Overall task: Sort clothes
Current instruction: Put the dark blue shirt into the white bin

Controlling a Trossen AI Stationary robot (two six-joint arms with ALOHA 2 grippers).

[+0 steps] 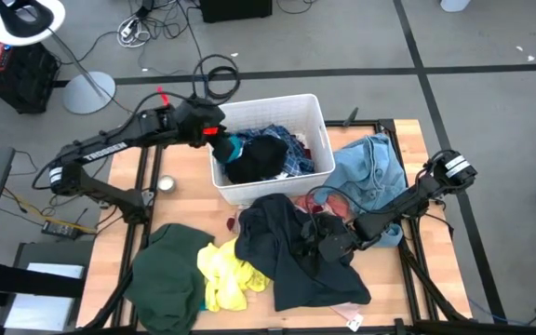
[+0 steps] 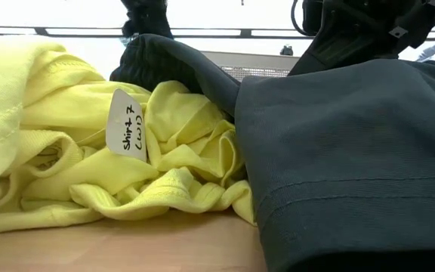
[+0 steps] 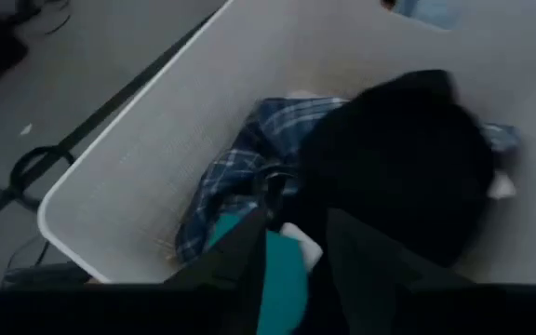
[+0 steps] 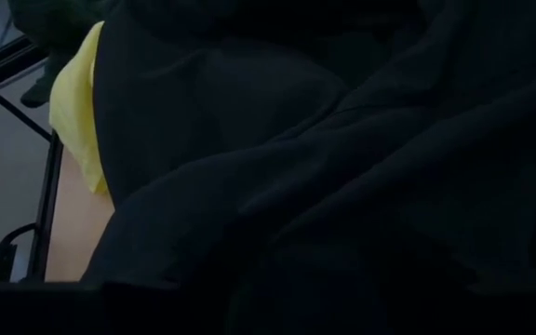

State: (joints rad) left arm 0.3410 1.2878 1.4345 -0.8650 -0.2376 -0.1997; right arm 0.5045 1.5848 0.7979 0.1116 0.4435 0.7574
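High view shows the clothes split up: a black garment (image 1: 261, 156) and a blue plaid one (image 1: 296, 154) in the white bin (image 1: 316, 116) at upper centre, a dark slate shirt (image 1: 291, 251), a yellow shirt (image 1: 226, 274) and a dark green one (image 1: 167, 270) along the lower edge, and denim (image 1: 370, 167) at right.

All of it is soft, light and floppy. It should bunch and drape when lifted, so a raised fold or hem is the best place to pinch.

The left gripper (image 1: 214, 138) hangs over the bin's left end; its jaws are part open. The right gripper (image 1: 328, 244) sits low on the slate shirt; whether its jaws are spread I cannot tell, as the cloth hides them, and the right wrist view shows mostly dark folds.
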